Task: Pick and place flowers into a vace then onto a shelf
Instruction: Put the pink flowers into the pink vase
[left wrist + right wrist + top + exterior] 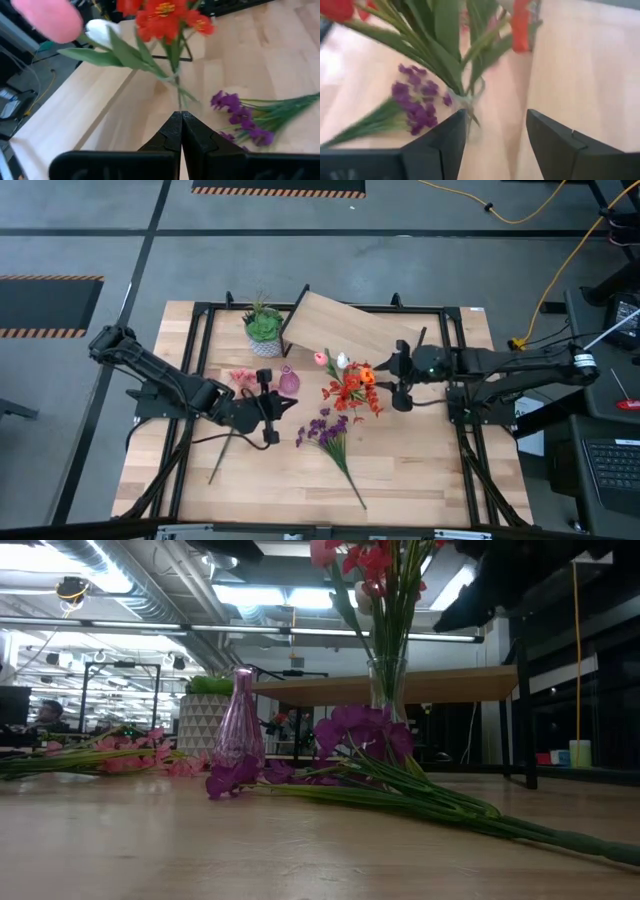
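Observation:
A clear glass vase (388, 690) stands on the table and holds red, orange, white and pink flowers (350, 388). My right gripper (388, 380) is open at the vase's right side; the vase mouth (466, 100) lies just beyond one finger (451, 135), and no touch shows. My left gripper (180, 116) is shut and hovers left of the vase (178, 97), near a small pink glass vase (288, 381). Purple flowers (332, 430) and a pink blossom stem (240, 379) lie flat on the table. The shelf (335, 328) stands at the far side.
A spiky green plant in a white pot (263, 330) stands left of the shelf. The pink vase (238, 730) stands upright between the arms. A black metal frame (200, 360) runs round the table. The bare tabletop (420, 470) lies near the front right.

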{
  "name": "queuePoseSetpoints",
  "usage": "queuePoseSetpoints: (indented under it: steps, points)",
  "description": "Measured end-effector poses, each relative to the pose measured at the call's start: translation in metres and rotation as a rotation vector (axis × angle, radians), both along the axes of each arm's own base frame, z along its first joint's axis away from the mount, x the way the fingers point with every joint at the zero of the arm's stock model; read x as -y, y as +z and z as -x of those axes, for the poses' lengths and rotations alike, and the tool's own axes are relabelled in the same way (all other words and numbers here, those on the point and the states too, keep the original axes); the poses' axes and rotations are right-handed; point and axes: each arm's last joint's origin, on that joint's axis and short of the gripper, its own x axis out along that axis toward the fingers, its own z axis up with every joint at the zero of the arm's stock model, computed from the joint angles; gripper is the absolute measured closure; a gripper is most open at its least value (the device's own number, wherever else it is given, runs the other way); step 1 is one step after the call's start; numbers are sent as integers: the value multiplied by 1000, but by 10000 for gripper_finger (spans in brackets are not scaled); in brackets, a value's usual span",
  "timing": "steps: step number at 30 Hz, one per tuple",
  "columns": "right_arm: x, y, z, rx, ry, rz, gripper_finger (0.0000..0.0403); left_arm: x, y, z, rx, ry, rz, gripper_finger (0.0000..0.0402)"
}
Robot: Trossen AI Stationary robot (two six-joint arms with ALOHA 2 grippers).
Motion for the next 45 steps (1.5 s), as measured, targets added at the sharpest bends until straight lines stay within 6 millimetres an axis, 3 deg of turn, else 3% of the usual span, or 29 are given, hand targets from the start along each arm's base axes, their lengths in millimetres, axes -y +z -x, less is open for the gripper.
queuePoseSetpoints:
  steps: [7,15,22,26,34,40,45]
  points:
    - [-14,10,6,25,-8,-6,239,14,-4,10,-7,9,74,399]
    - [-40,11,10,58,-41,-19,321,26,-12,24,-52,32,175,399]
    - [-80,-8,-5,27,66,1,396,30,-21,35,-117,117,365,400]
    - [-102,-18,-17,57,90,25,388,30,-27,42,-207,171,506,399]
    - [-132,-40,-29,62,107,-9,399,18,-40,65,-444,400,579,399]
    - [-151,-59,-33,66,37,-44,394,11,-43,78,-494,627,650,394]
    - [-164,-75,-38,81,6,-41,398,8,-43,82,-512,676,622,362]
